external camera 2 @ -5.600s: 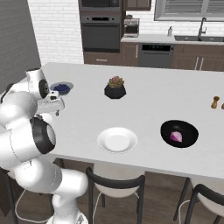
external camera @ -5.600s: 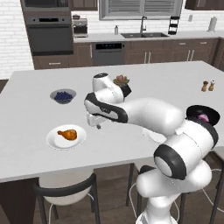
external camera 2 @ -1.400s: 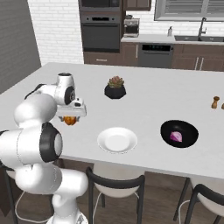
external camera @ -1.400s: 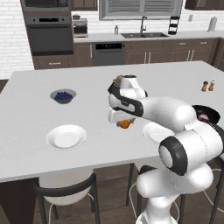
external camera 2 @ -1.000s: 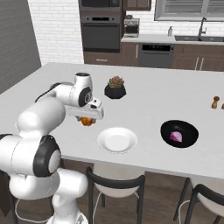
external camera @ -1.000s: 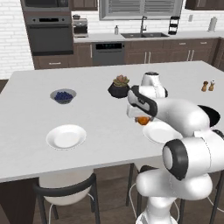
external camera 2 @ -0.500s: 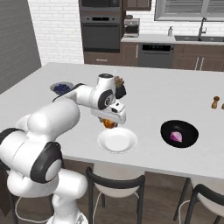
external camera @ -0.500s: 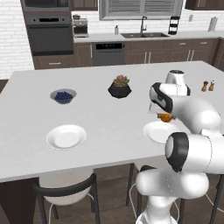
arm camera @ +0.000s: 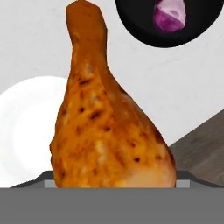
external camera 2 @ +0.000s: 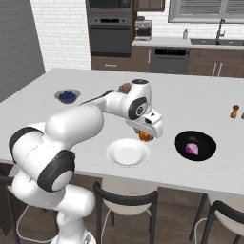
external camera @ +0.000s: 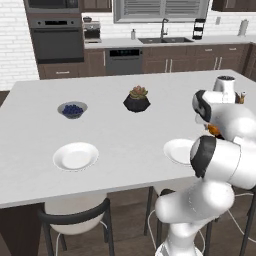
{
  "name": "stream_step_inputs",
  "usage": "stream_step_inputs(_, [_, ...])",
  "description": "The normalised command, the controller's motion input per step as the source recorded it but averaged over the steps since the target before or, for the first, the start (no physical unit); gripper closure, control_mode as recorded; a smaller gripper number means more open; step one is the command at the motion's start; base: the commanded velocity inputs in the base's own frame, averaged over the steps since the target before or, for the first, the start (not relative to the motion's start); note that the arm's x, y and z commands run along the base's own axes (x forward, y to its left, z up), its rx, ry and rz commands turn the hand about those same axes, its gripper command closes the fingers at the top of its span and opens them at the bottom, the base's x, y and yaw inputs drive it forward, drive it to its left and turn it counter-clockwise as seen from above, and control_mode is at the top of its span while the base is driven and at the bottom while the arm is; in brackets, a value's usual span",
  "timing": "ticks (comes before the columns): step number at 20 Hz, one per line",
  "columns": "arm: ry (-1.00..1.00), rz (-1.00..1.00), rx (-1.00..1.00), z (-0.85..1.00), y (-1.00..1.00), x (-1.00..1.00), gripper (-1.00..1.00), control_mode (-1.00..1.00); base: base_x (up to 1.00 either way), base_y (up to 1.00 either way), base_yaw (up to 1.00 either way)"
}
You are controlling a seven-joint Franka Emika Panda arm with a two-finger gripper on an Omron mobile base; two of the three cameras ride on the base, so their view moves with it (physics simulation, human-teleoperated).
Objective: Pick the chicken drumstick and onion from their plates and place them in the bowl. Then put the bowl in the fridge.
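Hand view, gripper (external camera 2: 144,135) clamping chicken drumstick (arm camera: 109,118)

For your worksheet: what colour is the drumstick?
Orange-brown with dark specks on the drumstick; clearest in the hand view.

Counter (external camera 2: 200,112) open btw plate (external camera 2: 127,153), bowl (external camera 2: 181,143).

- Left base view looks forward and down from behind the arm's left, over the bench (external camera: 115,135) toward the back wall.
- Right base view does likewise from the right; both share the potted plant (external camera: 137,99) and berry bowl (external camera 2: 67,96).
- Hand view sits very close over the chicken drumstick (arm camera: 105,127), with the bowl (arm camera: 144,30) beyond.
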Motion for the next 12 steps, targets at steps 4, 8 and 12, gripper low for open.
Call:
stream_step_inputs(4, [0.00,-0.18,-0.03,0.17,-1.00,-0.08,1.00,-1.00,0.00,0.00,0.00])
stream_step_inputs(8, [0.00,-0.07,-0.02,0.08,-0.98,-0.03,1.00,-1.00,0.00,0.00,0.00])
stream_step_inputs(12, [-0.05,-0.01,0.00,0.04,-0.59,0.09,1.00,-1.00,0.00,0.00,0.00])
